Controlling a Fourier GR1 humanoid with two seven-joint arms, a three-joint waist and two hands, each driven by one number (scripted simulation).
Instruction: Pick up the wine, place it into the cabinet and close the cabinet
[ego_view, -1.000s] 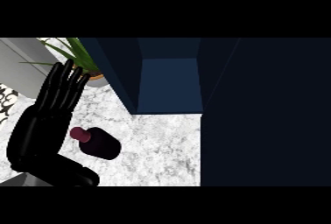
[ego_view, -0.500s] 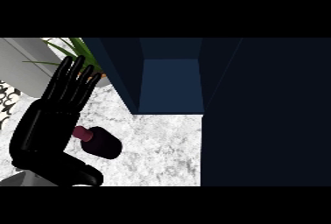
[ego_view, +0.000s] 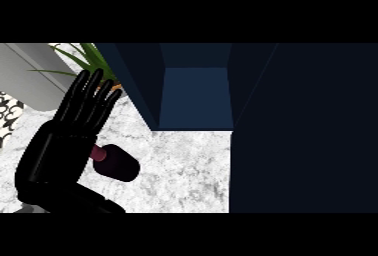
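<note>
Wine (ego_view: 118, 163) (dark, magenta-capped) on counter (ego_view: 184, 167), left hand (ego_view: 65, 145) beside it — fingers (ego_view: 88, 97) straight, apart, cabinet (ego_view: 193, 95) open.

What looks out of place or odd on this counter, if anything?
Nothing plainly stands out. The wine bottle sits beside the open left hand, its neck partly hidden behind it; whether it is upright or tipped I cannot tell from above. The cabinet stands open. No spill shows.
</note>
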